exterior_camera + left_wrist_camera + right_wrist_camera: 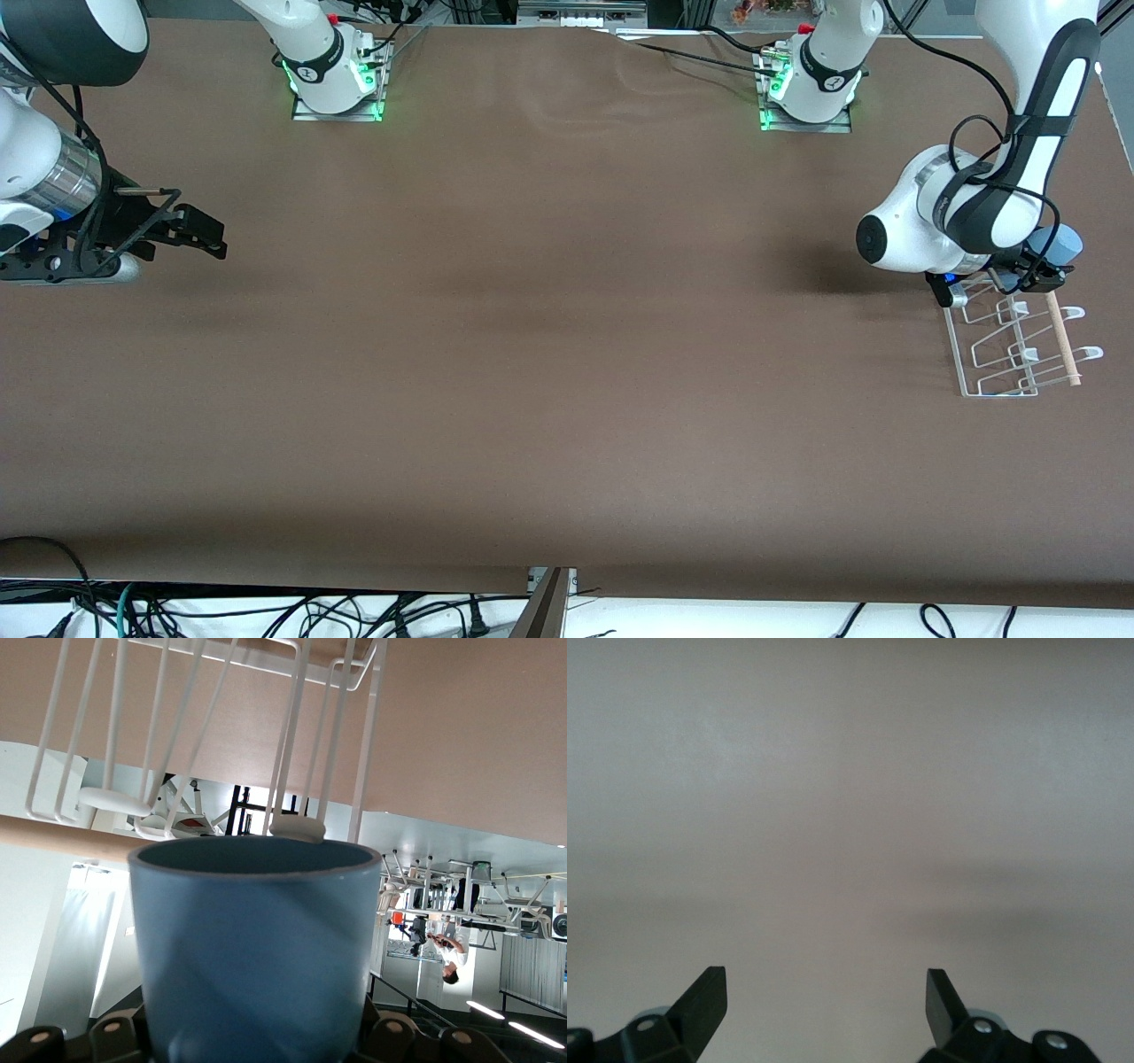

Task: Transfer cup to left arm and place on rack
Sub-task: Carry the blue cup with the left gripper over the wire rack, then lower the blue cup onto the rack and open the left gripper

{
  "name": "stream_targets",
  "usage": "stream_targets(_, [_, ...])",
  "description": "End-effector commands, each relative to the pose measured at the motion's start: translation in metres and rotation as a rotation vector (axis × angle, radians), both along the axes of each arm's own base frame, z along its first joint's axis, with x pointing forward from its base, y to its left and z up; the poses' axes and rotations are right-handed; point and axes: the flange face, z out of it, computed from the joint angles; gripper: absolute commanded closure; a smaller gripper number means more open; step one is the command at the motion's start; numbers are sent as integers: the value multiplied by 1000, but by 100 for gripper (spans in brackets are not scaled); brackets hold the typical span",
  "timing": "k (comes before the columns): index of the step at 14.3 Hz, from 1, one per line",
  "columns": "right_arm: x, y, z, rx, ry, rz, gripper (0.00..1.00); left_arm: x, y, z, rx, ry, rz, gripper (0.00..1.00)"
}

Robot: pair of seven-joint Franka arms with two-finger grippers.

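**One cup, almost racked**

Left gripper (1044, 270) at the right edge of the front frame is clamped on the cup (1056, 243), hovering over the upper end of the rack (992, 390). From my left wrist cam the cup (252, 948) sits mouth-first toward the wire prongs (288, 762). My worry: the rim catches a prong and drags the light rack, or the smooth cup slips. Right gripper (826, 992) waits at mid-left, fingers spread wide, nothing in them. Brown table (532, 354), cables along the bottom.
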Motion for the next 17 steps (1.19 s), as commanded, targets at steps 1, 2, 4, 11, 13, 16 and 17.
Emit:
stream_targets(1, [1, 1, 7, -15, -6, 23, 1, -3, 3, 1, 39, -5, -29, 91])
stream_targets(2, [2, 1, 9, -15, -11, 23, 1, -6, 3, -1, 39, 2, -30, 85])
stream_targets(4, [2, 2, 10, -13, -11, 24, 1, -6, 2, -2, 37, 2, -34, 1])
stream_targets(11, [1, 2, 10, -13, -11, 26, 1, 2, 1, 8, 29, -31, -24, 0])
stream_targets(13, [1, 2, 10, -13, -11, 26, 1, 7, 0, 24, 7, -73, 5, 0])
stream_targets(16, [2, 4, 14, -11, -18, 30, 1, 26, -13, 57, -215, -197, 290, 0])
stream_targets(17, [0, 10, 16, -11, -15, 38, 1, 33, -17, 67, -306, -235, 385, 0])
